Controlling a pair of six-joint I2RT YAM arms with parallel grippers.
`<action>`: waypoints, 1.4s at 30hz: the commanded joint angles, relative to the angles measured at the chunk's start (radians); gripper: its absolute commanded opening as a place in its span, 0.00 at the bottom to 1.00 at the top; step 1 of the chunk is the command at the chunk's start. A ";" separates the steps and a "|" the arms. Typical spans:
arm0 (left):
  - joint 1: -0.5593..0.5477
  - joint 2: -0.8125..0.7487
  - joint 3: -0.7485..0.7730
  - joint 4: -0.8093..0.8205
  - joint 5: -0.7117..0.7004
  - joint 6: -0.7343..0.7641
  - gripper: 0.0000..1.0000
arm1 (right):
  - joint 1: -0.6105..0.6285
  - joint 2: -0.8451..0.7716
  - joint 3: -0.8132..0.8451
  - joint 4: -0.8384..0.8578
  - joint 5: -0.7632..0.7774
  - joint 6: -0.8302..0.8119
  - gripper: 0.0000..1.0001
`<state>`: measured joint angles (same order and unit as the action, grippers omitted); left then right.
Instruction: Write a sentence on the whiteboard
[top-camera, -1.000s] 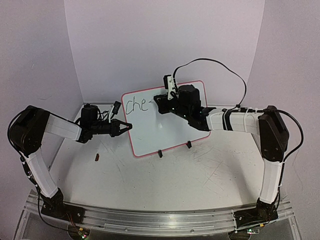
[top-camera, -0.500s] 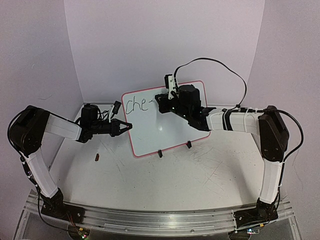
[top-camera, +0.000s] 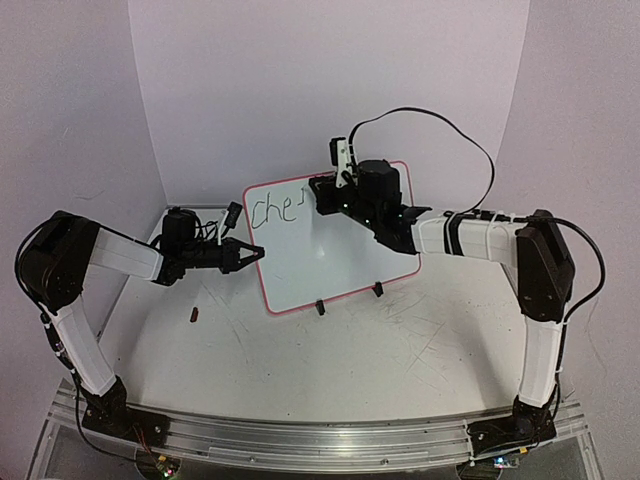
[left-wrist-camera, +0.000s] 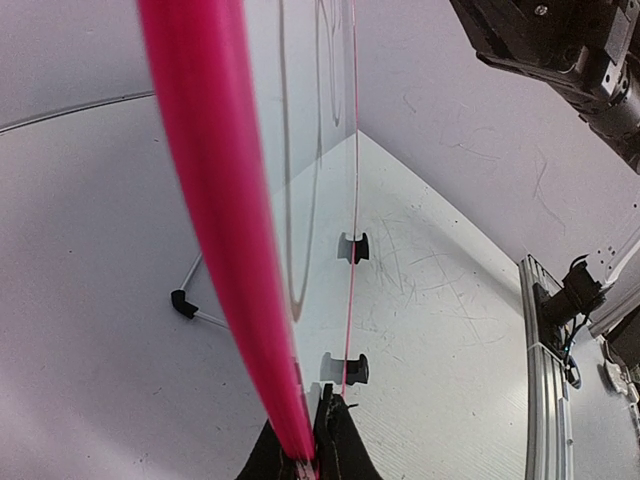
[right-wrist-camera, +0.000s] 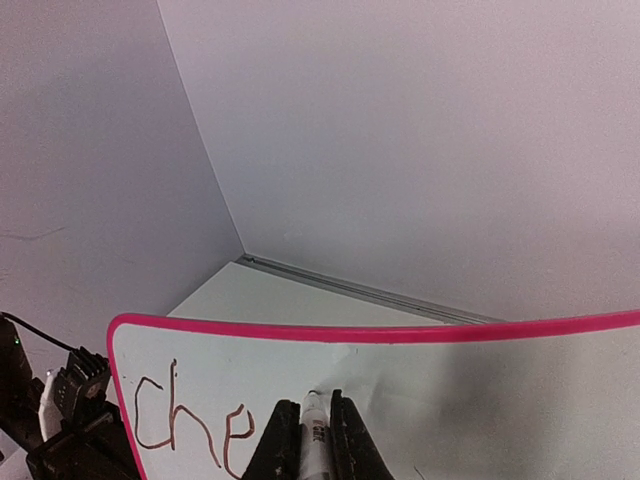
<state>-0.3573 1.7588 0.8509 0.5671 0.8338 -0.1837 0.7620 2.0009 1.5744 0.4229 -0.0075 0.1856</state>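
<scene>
Pale lilac walls (top-camera: 300, 80) close in the back and both sides of the scuffed white worktop (top-camera: 350, 370). From my seat the whiteboard (top-camera: 330, 265) stands toward the back middle of it, propped on two black clip feet (top-camera: 320, 307) between the arms. My left fingers (top-camera: 252, 254) are closed on the board's left rim, pinching the pink edge. The left wrist camera looks along that rim, so the board is edge-on there and the writing shows only as a smear of curved lines. My right fingers (top-camera: 320, 192) are closed around a marker (right-wrist-camera: 314, 432) with a white barrel and print I cannot read. Its tip sits at the board surface just right of the lettering, though I cannot tell for sure that it touches. The sentence (right-wrist-camera: 185, 425), at the upper left of the board, reads "che" in dark strokes, with a short extra stroke beside the e. From above, the right wrist covers the upper right part of the board, so I cannot see what is there, and the right wrist view cuts the board off below the first line. A black cable (top-camera: 440, 125) arcs over the right forearm. On the worktop near the left arm lies a small dark object (top-camera: 194, 316), too small for me to name.
</scene>
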 joint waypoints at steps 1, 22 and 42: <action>0.001 -0.014 0.034 0.006 -0.091 0.093 0.00 | 0.007 0.031 0.036 -0.008 -0.017 0.008 0.00; 0.001 -0.017 0.029 0.005 -0.094 0.094 0.00 | 0.024 -0.063 -0.156 -0.007 0.059 0.033 0.00; 0.001 -0.019 0.031 0.000 -0.090 0.093 0.00 | -0.021 -0.112 -0.131 0.075 -0.077 0.016 0.00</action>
<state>-0.3576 1.7588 0.8509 0.5663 0.8356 -0.1806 0.7531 1.8755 1.4006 0.4744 -0.0749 0.1934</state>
